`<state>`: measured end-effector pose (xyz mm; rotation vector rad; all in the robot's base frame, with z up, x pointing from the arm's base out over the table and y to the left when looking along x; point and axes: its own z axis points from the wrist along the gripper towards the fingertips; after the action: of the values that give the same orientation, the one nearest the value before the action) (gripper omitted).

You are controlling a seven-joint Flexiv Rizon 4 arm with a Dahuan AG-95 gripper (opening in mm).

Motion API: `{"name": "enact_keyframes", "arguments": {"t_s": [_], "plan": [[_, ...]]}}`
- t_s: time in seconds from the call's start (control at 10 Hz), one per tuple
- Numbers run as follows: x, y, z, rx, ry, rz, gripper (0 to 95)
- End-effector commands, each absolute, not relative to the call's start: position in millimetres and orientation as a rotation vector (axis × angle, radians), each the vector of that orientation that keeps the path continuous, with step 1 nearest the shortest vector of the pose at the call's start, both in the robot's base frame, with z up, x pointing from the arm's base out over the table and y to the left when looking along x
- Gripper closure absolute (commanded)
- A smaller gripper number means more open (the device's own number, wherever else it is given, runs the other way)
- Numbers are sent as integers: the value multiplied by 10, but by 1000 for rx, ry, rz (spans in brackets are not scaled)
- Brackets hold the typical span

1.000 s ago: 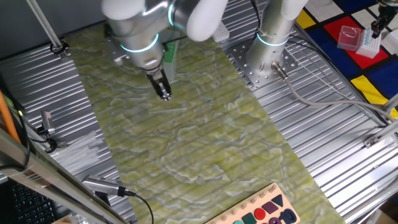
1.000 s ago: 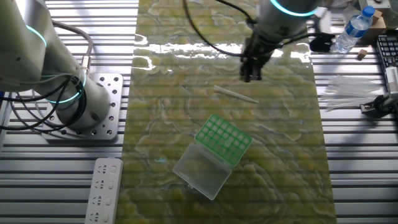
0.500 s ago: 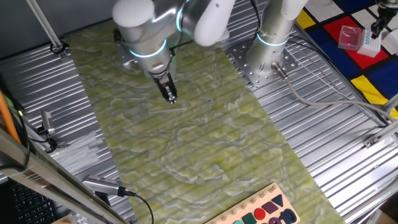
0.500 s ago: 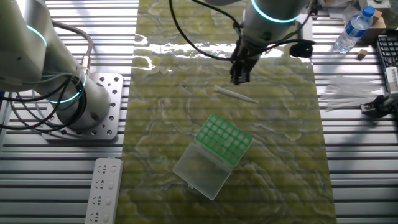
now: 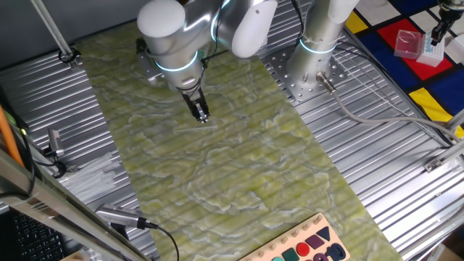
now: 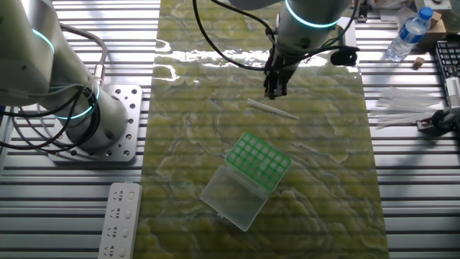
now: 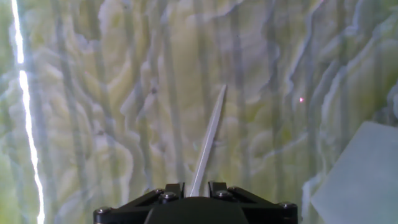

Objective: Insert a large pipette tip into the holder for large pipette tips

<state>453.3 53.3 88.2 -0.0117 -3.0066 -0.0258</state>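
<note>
while our gripper (image 6: 274,92) hangs over the green marbled mat (image 6: 323,208), we see its fingers only slightly apart and holding nothing; the gap looks narrow, though the side cameras do not show how narrow. in the hand view the gripper (image 7: 189,186) looks straight down on the pipette tip (image 7: 208,140), which starts between the two fingertips and runs away up the frame, tilted a little to the right.

from the other fixed view the tip (image 6: 272,108) lies flat on the mat just below the gripper, toward the near edge of the counter, its long axis running left to right and sloping slightly toward the near right corner. the gripper sits about over its middle. we judge the coming move to be a short drop, perhaps with a small shift along the tip, so the fingers close across its width.

the holder (image 6: 259,161), with its green gridded top, stands further toward the near edge, well apart from the tip, with its clear lid (image 6: 231,197) open flat beside it.

we can read no labels or writing anywhere.
</note>
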Motion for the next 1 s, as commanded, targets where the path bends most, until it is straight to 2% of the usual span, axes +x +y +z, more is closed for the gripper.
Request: {"name": "enact_keyframes", "arguments": {"t_s": [0.1,0.6,0.9,1.0], "plan": [[4537,538,869,110,-3003,-18,760],[4512,543,861,1122,-2804,-79,760],[4483,548,850,1321,-2727,-88,760],[4473,551,829,1592,-2601,-91,760]]}}
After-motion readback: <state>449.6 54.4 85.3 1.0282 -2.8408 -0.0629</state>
